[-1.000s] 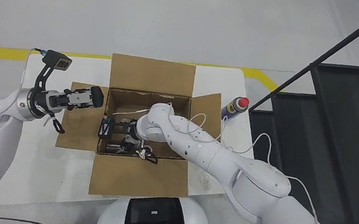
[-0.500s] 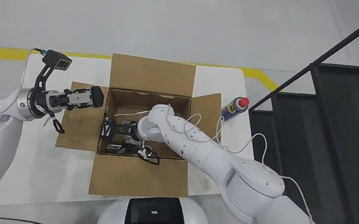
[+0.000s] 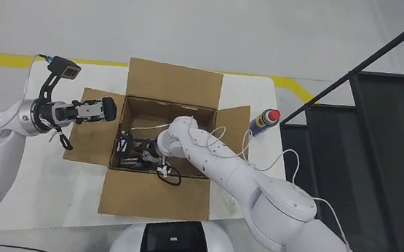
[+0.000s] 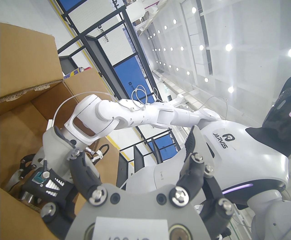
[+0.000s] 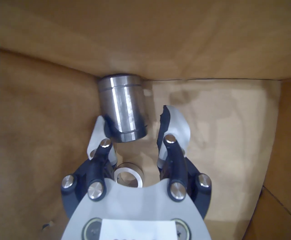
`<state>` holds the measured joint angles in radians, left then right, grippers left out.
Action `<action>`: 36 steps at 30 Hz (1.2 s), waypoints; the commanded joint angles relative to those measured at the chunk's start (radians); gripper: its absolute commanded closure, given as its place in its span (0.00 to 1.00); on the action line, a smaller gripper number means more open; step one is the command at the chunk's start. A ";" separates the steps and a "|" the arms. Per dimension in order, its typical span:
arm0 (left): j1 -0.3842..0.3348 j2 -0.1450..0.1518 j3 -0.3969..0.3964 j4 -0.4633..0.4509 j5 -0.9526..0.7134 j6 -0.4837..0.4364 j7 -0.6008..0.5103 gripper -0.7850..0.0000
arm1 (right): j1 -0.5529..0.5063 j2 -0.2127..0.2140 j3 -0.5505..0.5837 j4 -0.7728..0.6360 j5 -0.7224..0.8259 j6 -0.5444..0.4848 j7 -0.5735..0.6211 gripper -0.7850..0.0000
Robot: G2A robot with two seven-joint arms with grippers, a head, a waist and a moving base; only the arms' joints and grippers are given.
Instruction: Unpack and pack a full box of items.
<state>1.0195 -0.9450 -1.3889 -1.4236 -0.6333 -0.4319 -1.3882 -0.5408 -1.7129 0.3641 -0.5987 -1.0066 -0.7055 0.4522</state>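
Observation:
An open cardboard box (image 3: 169, 86) stands mid-table. My right gripper (image 3: 129, 149) is down inside it near its left wall. In the right wrist view the right gripper (image 5: 134, 118) is open around a shiny metal cylinder (image 5: 121, 109), which lies against the box's inner corner and touches one finger (image 5: 99, 127). A second metal ring (image 5: 128, 175) lies on the box floor under the palm. My left gripper (image 3: 106, 108) hovers over the box's left flap. The left gripper (image 4: 124, 134) is open and holds nothing.
A blue and yellow spray can with a red cap (image 3: 265, 120) stands on the table right of the box, by its right flap (image 3: 235, 122). A black metal rack (image 3: 377, 128) sits just past the table's right edge. The front flap (image 3: 155, 195) lies folded outward.
My right arm has shifted slightly inside the box, nudging the box a little. The left arm has stayed put.

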 commanded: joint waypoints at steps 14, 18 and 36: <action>0.000 0.000 0.000 0.000 0.000 0.000 0.000 0.00 | -0.016 0.056 0.071 -0.151 -0.062 0.052 0.063 1.00; 0.000 0.000 0.000 0.000 0.000 0.000 0.000 0.00 | -0.044 0.088 0.109 -0.239 -0.081 0.083 0.114 1.00; 0.000 0.000 0.000 0.000 0.000 0.000 0.000 0.00 | -0.290 0.244 0.329 -0.746 -0.194 0.152 0.395 0.73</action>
<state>1.0195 -0.9450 -1.3889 -1.4236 -0.6333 -0.4319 -1.3882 -0.8270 -1.4699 0.6913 -1.3400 -1.2027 -0.5491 0.8484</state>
